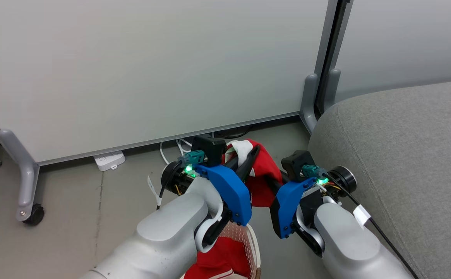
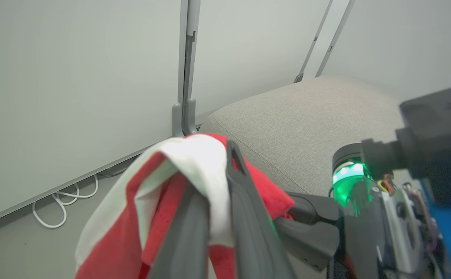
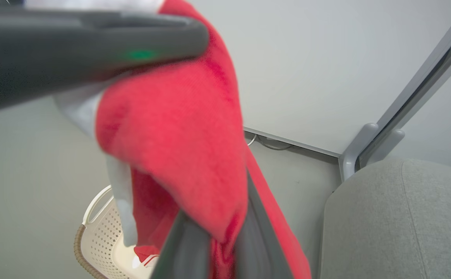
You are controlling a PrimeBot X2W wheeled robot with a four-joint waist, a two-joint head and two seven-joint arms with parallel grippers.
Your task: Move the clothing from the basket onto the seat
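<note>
Right gripper (image 3: pixel 221 240): closed on soft bright-red garment (image 3: pixel 179 147), just beside grey woven sofa (image 3: pixel 395 217).
Left gripper (image 2: pixel 213 186): closed on same garment.
Handling: likely light, limp; grip bunched folds.

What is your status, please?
Shut on red garment: left gripper, right gripper. Held above basket; second garment inside. Nothing seen blocking sofa.

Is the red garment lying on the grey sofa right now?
No, the red garment hangs in the air, pinched by both arms' fingers, beside the grey sofa and not on it.
</note>
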